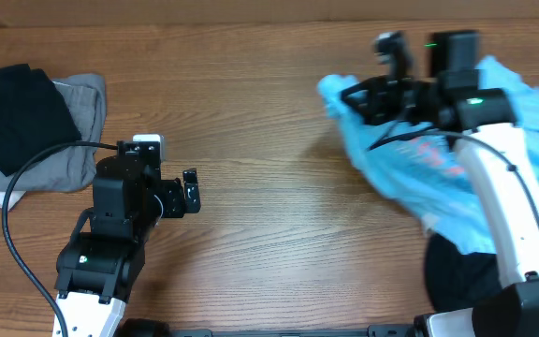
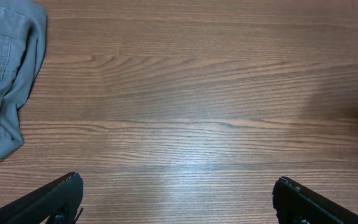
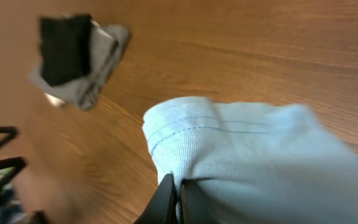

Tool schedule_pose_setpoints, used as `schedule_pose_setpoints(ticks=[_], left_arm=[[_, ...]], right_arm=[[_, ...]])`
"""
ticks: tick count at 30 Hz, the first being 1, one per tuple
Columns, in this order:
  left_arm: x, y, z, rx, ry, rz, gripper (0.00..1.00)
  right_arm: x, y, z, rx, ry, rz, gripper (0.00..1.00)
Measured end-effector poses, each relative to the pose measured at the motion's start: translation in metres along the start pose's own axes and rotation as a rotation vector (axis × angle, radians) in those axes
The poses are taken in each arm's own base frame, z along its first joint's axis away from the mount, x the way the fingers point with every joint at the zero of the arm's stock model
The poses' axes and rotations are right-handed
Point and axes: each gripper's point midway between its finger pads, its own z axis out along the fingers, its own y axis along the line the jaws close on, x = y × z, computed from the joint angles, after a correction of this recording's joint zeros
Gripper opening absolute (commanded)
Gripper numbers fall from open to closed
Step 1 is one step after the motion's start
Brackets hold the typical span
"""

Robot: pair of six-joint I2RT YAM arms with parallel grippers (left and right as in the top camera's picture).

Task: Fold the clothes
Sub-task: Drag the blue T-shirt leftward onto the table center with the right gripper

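L edge of table point(image 1: 269, 112): black garment point(image 1: 17, 108) atop grey garment point(image 1: 80, 140), piled. L gripper point(image 1: 191, 192) is near the pile, fingers spread wide over bare wood. R side: R gripper point(image 3: 178, 194) pinches the hem of the crumpled sky-blue T-shirt point(image 1: 410, 168).

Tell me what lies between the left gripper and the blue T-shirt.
Only bare table separates left gripper from T-shirt, clearest in the overhead view.
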Motion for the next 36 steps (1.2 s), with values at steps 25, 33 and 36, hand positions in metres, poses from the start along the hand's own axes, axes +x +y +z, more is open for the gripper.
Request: schedule_pose_setpoints(ticks=[25,33,36], left_arm=[[-0.011,-0.002,0.000,0.009,-0.044,-0.001,1.00],[-0.011,-0.024,0.017,0.122,-0.004,-0.067,1.00],[0.002,-0.044,0.039,0.185,0.084,-0.095,1.00]], right_arm=[[-0.028,-0.020,0.080,0.249,-0.116,-0.008,1.00],[0.026,-0.130,-0.086,0.722,-0.097,0.505,1.00],[0.066,-0.153,-0.139,0.841,-0.068,0.707,1.00]])
